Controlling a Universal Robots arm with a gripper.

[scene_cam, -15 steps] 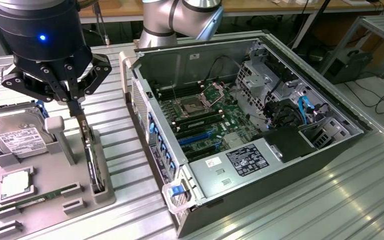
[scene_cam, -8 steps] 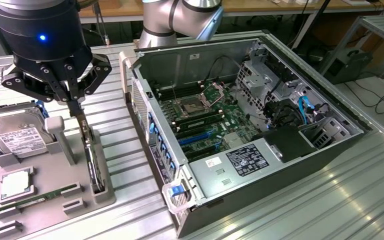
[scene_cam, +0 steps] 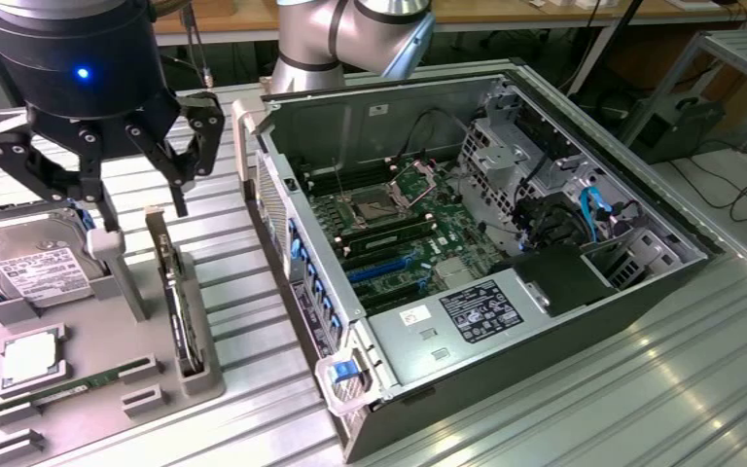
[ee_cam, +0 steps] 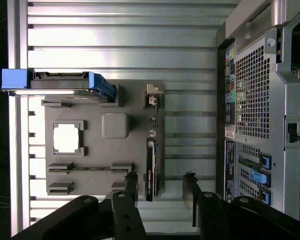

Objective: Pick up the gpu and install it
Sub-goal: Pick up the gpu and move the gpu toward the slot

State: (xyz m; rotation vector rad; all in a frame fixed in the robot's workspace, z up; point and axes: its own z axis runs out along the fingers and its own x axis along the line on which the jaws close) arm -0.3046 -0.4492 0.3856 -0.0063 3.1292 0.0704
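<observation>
The gpu [scene_cam: 176, 292] stands thin edge-on in a slot along the grey holder tray [scene_cam: 101, 341], on the side nearest the computer case. In the wrist view the gpu [ee_cam: 151, 162] is a dark narrow strip with its metal bracket at one end. My black gripper [scene_cam: 147, 216] hangs just above the card's far end, open, nothing held. In the wrist view the gripper [ee_cam: 160, 187] has its two fingers [ee_cam: 131, 186] on either side of the card's line. The open computer case [scene_cam: 478, 243] lies at the exterior view's right, with its motherboard [scene_cam: 393, 238] and blue slots exposed.
On the tray sit a silver hard drive [scene_cam: 30, 263] in a blue-ended bracket, a square processor [scene_cam: 30, 355] and a narrow green RAM stick [scene_cam: 75, 384]. The case's perforated back panel [ee_cam: 252, 95] is close beside the tray. Ribbed metal table [scene_cam: 633, 389] surrounds everything.
</observation>
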